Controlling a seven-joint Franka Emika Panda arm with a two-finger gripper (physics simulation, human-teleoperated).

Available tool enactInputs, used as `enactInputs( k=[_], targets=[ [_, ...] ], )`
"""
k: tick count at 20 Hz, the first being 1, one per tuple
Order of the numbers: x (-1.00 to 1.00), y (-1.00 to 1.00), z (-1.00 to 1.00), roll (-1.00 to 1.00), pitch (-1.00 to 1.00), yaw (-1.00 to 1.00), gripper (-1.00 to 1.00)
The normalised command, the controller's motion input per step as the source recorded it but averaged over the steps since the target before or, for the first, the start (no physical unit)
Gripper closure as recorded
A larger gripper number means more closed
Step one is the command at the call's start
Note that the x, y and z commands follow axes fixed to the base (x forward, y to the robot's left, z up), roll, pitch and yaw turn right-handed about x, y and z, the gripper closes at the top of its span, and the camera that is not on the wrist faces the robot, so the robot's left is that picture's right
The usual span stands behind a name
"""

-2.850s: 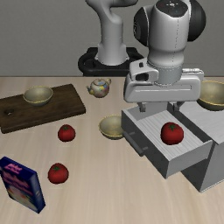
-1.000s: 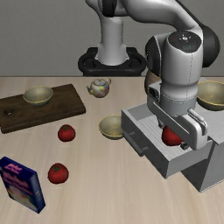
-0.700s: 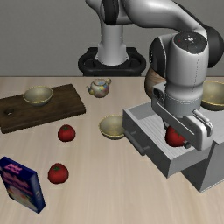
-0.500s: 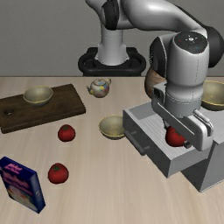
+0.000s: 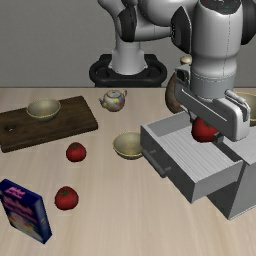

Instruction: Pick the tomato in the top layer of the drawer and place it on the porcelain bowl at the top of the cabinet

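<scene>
While the gripper is closed on one tomato, gripping it from two sides, that tomato hangs above the floor of the open top drawer, which is pulled out of the cabinet toward the exterior view's left. On top of the cabinet, just beside the arm on the exterior view's right, sits one pale bowl, partly hidden by the arm. Three tomatoes can be counted in all: besides the held one, a second tomato and a third tomato lie on the table, well to the left of the cabinet. Three bowls can be counted too: a second bowl stands on the table just left of the drawer front, and a third bowl rests on the one wooden board, far left of the cabinet. One small teapot stands behind and to the left of the cabinet, and one blue box stands farthest from it, beyond the third tomato.
</scene>
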Motion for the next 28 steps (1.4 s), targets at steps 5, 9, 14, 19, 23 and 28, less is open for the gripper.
enactInputs(
  k=[5,9,14,19,23,28],
  targets=[
    [0.0,0.0,1.0,0.0,0.0,0.0,1.0],
    [-1.0,0.0,0.0,0.0,0.0,0.0,1.0],
    [0.0,1.0,0.0,0.0,0.0,0.0,1.0],
    [-0.4,0.6,0.0,0.0,0.0,0.0,1.0],
    [0.0,0.0,0.0,0.0,0.0,0.0,-1.0],
    [0.0,0.0,0.0,0.0,0.0,0.0,-1.0]
  ],
)
